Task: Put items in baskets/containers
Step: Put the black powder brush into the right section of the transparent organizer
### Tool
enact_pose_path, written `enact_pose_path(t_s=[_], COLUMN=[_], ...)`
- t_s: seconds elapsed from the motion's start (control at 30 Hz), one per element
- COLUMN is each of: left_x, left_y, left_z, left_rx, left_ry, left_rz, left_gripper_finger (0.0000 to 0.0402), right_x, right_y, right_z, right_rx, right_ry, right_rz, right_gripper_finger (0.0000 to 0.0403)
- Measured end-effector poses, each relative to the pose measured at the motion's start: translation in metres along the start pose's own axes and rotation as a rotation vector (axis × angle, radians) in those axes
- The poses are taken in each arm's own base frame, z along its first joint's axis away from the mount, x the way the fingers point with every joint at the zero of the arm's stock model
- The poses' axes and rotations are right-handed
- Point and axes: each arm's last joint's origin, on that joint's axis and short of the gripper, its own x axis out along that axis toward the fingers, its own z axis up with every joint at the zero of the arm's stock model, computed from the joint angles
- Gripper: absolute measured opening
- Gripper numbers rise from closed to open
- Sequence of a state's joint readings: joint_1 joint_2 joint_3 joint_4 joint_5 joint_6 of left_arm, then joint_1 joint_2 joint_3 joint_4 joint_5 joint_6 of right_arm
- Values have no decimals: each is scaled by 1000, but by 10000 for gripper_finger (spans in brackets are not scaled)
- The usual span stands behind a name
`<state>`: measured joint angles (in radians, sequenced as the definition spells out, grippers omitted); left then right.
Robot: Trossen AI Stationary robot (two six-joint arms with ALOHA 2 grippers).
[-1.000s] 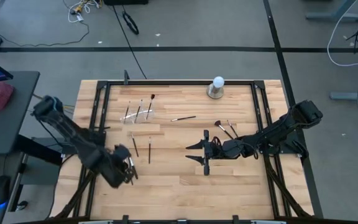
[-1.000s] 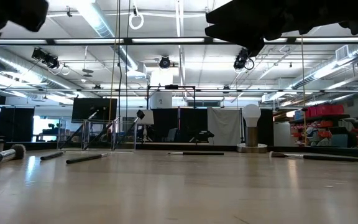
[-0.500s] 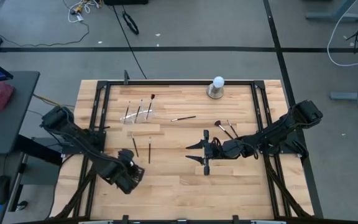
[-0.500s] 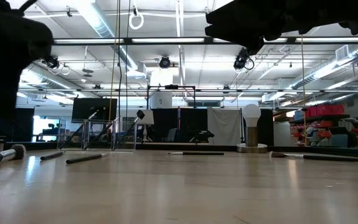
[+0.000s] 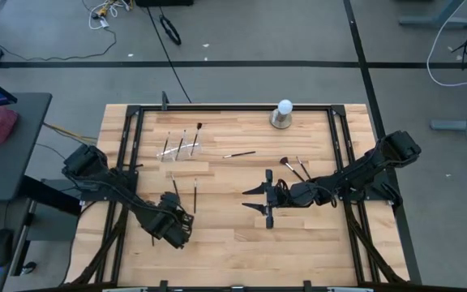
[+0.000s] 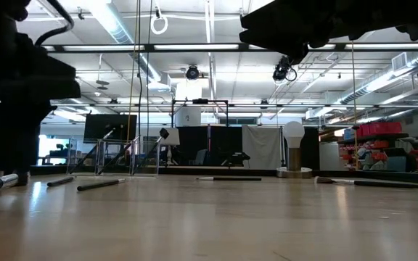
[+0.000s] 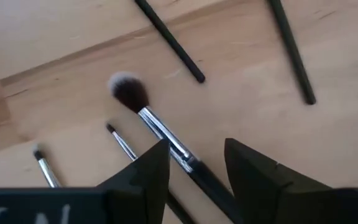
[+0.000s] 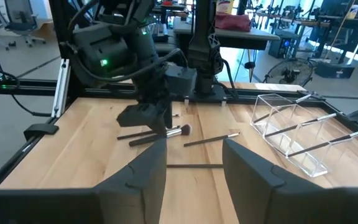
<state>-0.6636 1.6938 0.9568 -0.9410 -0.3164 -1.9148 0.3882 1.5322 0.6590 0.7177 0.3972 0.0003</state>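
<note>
Swinging in from the desk's left edge, the left gripper (image 5: 175, 226) now hangs low over the front-left boards, its fingers (image 7: 148, 180) apart and empty. Right under it lies a fluffy brush (image 7: 160, 127); the handle runs between the two fingers and the dark tuft points away, past the tips. So the long axis lies roughly along the gripper's reach, not across it, and closing here would pinch the handle just behind the silver ferrule. Two thinner brushes (image 7: 122, 142) lie just beside it, and two more dark handles (image 7: 169, 40) lie farther out.

The holder (image 5: 179, 148) stands well apart, toward the back-left of the desk, with a few brushes already leaning in it. The left arm is plainly the nearer one to both.

The right gripper (image 5: 264, 200) waits near mid-desk, fingers spread, holding nothing. More brushes (image 5: 292, 169) lie near it.

No writing is legible on any brush or on the holder.
</note>
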Motion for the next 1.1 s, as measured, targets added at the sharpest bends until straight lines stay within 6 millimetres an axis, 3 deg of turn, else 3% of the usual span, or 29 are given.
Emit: enact_pose_path(t_s=[0.47,0.87,1.1], left_x=[25,28,27], left_y=[13,12,11], left_z=[-4,-3,-2], left_rx=[-46,-52,-48], left_ry=[-3,-63,-116], left_rz=[-33,-68,-93], left_gripper_finger=[152,44,44], right_x=[0,0,0], right_y=[2,2,2], right_z=[0,0,0], right_rx=[10,14,13], right_ry=[2,2,2], right_rz=[53,51,51], right_gripper_finger=[158,158,158])
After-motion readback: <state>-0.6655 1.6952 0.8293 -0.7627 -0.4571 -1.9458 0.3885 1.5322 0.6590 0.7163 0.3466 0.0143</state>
